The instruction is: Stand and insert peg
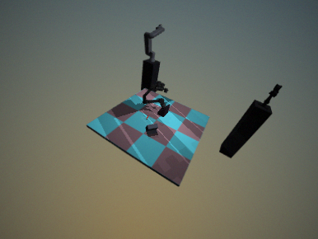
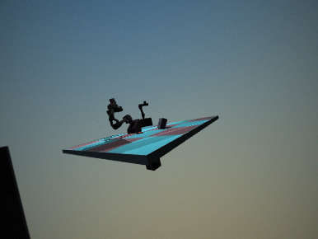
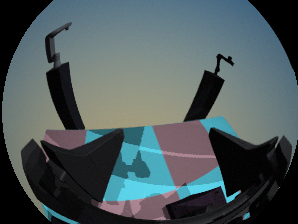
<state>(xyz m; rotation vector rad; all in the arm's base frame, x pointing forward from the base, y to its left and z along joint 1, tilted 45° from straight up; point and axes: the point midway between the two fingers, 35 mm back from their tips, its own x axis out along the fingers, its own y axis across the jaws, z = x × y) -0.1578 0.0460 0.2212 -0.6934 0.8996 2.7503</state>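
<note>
1. I can't read any text, label, brand, number or sign anywhere from here, neither around the gripper [image 3: 167, 162] nor on anything farther off from it.
</note>
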